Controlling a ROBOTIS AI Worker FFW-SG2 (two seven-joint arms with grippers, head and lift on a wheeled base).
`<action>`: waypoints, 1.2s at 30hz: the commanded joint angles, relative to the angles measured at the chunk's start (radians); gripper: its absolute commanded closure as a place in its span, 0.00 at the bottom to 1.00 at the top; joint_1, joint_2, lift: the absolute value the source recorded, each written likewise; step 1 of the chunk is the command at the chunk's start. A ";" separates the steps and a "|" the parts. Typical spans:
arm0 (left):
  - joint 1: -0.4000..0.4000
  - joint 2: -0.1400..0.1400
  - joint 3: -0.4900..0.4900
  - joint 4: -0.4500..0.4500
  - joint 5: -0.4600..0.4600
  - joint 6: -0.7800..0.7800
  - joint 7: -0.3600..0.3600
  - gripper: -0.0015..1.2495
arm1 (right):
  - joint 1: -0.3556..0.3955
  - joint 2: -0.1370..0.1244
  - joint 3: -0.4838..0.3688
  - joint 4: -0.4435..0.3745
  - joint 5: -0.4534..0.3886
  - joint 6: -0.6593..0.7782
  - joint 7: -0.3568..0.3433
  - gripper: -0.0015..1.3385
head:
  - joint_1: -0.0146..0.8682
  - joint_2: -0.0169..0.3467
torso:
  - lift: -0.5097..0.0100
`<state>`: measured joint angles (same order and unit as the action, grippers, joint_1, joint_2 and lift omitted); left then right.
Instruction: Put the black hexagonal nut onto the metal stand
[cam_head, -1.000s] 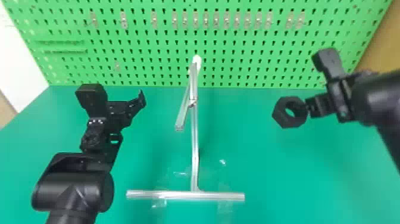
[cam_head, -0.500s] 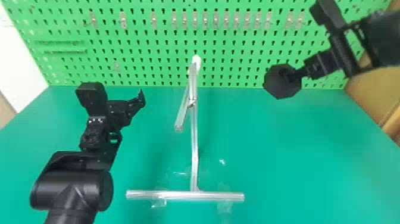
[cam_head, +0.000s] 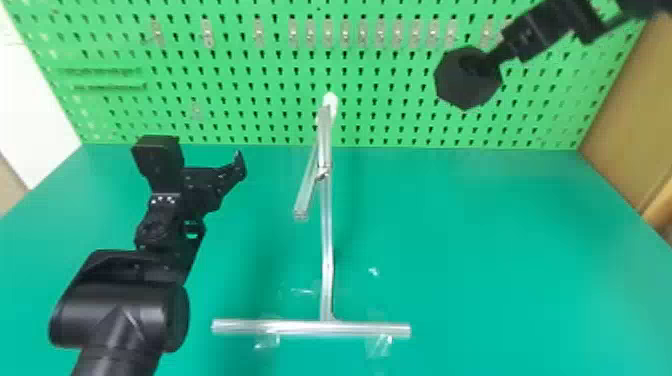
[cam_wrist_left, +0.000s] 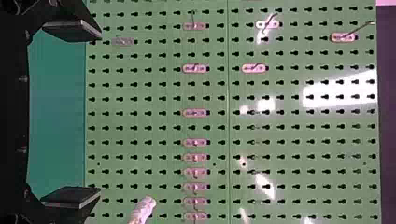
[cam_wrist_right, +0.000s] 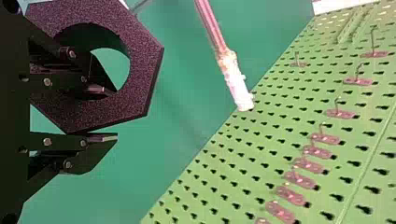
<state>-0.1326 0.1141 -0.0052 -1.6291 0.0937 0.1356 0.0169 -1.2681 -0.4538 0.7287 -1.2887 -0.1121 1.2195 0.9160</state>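
We pinch speckled black hexagonal nut (cam_head: 462, 92) in right tool (cam_head: 484, 65), one finger seemingly through hole | left of it, tubular metal stand (cam_head: 326, 240) | left tool (cam_head: 202, 160) gaping, empty

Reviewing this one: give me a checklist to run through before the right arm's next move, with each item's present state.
- Nut between the fingers of the right gripper: ok, one through its hole
- Grip firm enough: cannot tell
- Metal stand standing: ok
- Stand's white tip free: ok
- Nut lined up with tip: not ok, off to its right
- Left gripper away from stand: ok, open
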 joint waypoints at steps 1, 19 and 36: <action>-0.002 0.006 -0.004 -0.001 0.000 0.005 0.000 0.09 | -0.079 0.069 0.049 0.098 0.069 -0.055 0.043 0.85 | 0.80 0.27 | 0.98; -0.005 0.019 -0.013 -0.008 0.001 0.028 0.000 0.09 | -0.234 0.250 0.136 0.290 0.120 -0.179 0.106 0.85 | 0.80 0.27 | 0.98; -0.010 0.022 -0.019 -0.008 -0.002 0.042 0.000 0.09 | -0.237 0.353 0.037 0.310 -0.017 -0.221 -0.051 0.85 | 0.80 0.27 | 0.98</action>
<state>-0.1437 0.1367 -0.0245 -1.6368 0.0921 0.1754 0.0169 -1.5202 -0.1255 0.8069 -0.9755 -0.0618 0.9968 0.9153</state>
